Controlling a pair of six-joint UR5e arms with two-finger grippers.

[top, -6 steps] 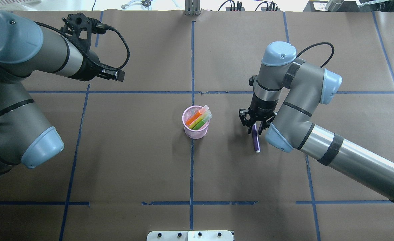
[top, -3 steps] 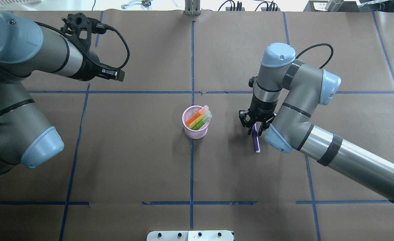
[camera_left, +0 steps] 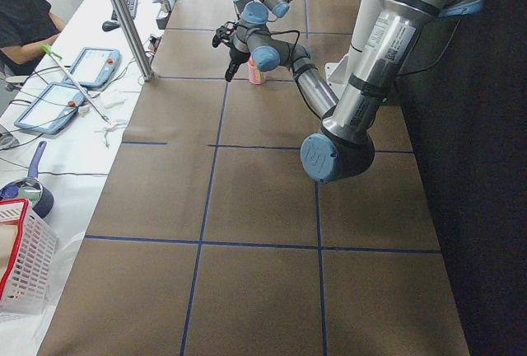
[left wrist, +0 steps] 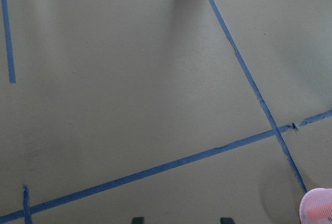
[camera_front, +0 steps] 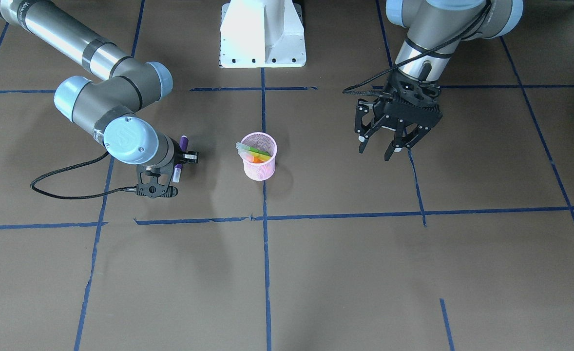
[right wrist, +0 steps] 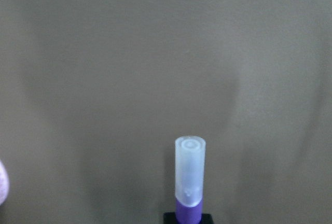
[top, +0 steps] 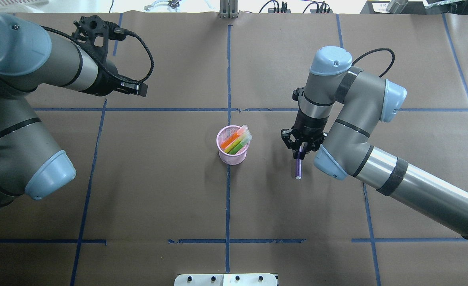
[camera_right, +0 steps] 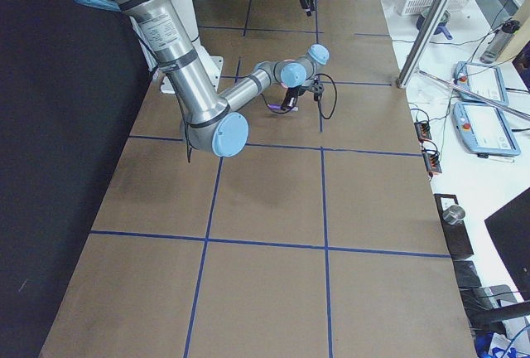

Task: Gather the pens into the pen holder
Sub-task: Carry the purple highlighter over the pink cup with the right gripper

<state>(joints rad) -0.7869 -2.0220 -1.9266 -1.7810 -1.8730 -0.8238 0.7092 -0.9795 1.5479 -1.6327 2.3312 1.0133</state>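
Observation:
The pink mesh pen holder (top: 233, 155) stands at the table's centre, also in the front view (camera_front: 259, 168). An orange pen (top: 231, 139) and a green pen (top: 238, 146) lean inside it. My right gripper (top: 300, 147) is to its right, shut on the purple pen (top: 298, 165), which hangs clear of the table. The right wrist view shows the pen's pale cap (right wrist: 189, 175) pointing away from the jaws. In the front view the purple pen (camera_front: 182, 145) sits in the right gripper (camera_front: 177, 158). My left gripper (camera_front: 388, 146) is open and empty, raised over the far left of the table.
Blue tape lines (top: 228, 71) divide the brown paper table cover. The white robot base (camera_front: 262, 34) is at the near edge. A side bench with tablets (camera_left: 90, 67) and a white basket (camera_left: 20, 265) lies beyond the far edge. The holder's rim (left wrist: 317, 208) shows in the left wrist view.
My right gripper has risen and shifted slightly left toward the holder, carrying the purple pen off the table. The left arm has not moved.

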